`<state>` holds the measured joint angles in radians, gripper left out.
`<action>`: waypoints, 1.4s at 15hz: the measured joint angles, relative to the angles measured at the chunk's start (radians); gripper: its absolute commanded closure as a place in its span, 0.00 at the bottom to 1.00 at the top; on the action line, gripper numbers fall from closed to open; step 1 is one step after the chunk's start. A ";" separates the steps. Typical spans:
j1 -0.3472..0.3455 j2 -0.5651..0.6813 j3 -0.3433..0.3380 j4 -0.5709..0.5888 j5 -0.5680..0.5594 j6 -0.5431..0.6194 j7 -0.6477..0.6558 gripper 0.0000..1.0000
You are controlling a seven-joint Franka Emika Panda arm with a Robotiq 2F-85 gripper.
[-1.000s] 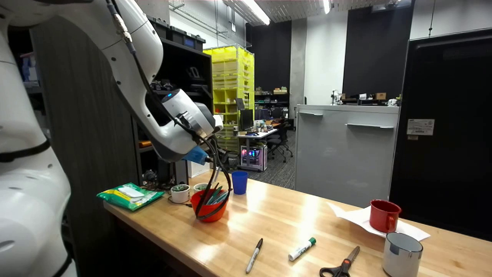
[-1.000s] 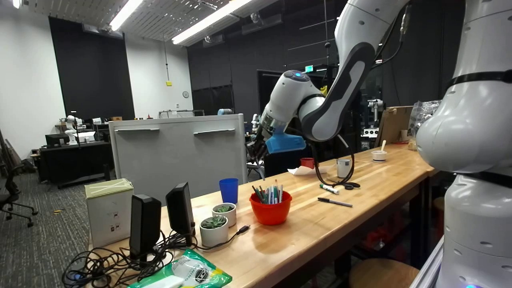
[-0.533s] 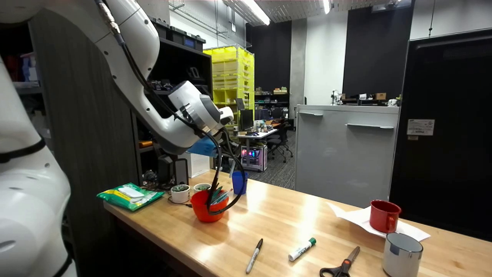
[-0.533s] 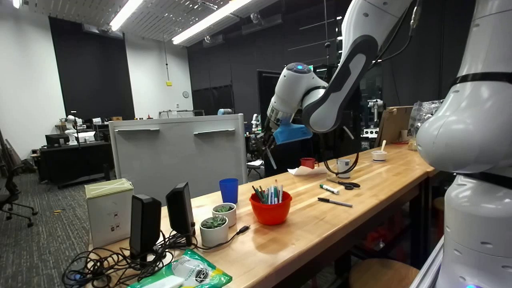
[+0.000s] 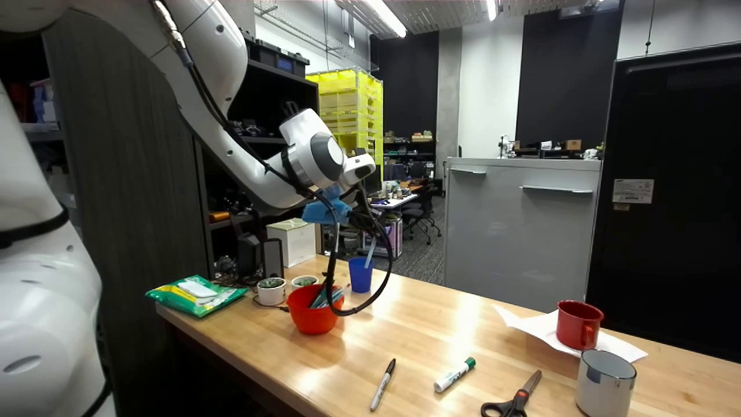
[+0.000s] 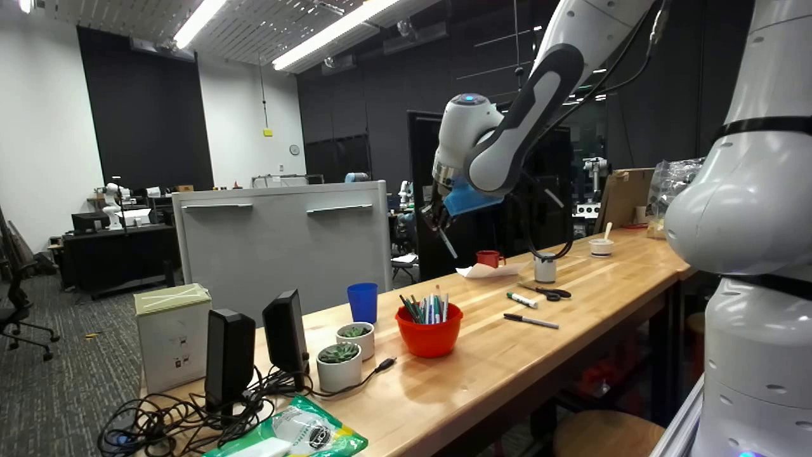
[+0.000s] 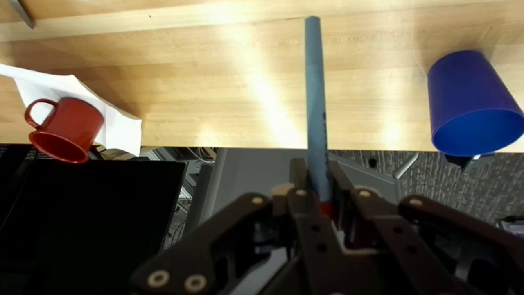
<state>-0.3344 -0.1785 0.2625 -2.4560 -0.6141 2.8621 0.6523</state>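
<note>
One slim grey-blue pen [image 7: 314, 90] is pinched in the gripper [image 7: 320, 176], whose jaws are closed around one end of it; a patch of red shows at the held end, though I cannot tell whether it belongs to the pen; in both exterior views the pen slants downward in the air, higher than the table [image 5: 405, 318] and touching nothing but the gripper; a blue cover [image 6: 469, 198] wraps the wrist above.

Nearest in the wrist view is a blue cup [image 7: 466, 90], apart from the pen; in an exterior view the pen's free end overlaps the cup only by line of sight; the cup stands upright near the table's far edge; near it are a red bowl [image 6: 429, 336] full of pens and pencils, and two white pots [image 6: 340, 374] with small green plants.

Farther along lie a black-capped marker [image 5: 383, 385], a green-capped marker [image 5: 455, 375] and scissors [image 5: 522, 396]; a red mug [image 7: 77, 123] stands on a white paper sheet [image 7: 123, 131], with a metallic cup [image 5: 605, 388] near it; at the opposite end are two black speakers [image 6: 229, 362], a white box [image 6: 172, 343] and a green packet [image 6: 304, 426].
</note>
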 measured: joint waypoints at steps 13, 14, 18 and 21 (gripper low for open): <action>0.054 0.254 -0.007 0.227 0.039 -0.201 -0.111 0.96; 0.052 0.269 -0.013 0.240 0.020 -0.219 -0.110 0.96; 0.170 0.310 -0.177 0.262 0.009 -0.274 -0.116 0.96; 0.217 0.329 -0.254 0.257 0.019 -0.295 -0.133 0.96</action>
<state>-0.1170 0.1509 0.0087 -2.1988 -0.5947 2.5669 0.5197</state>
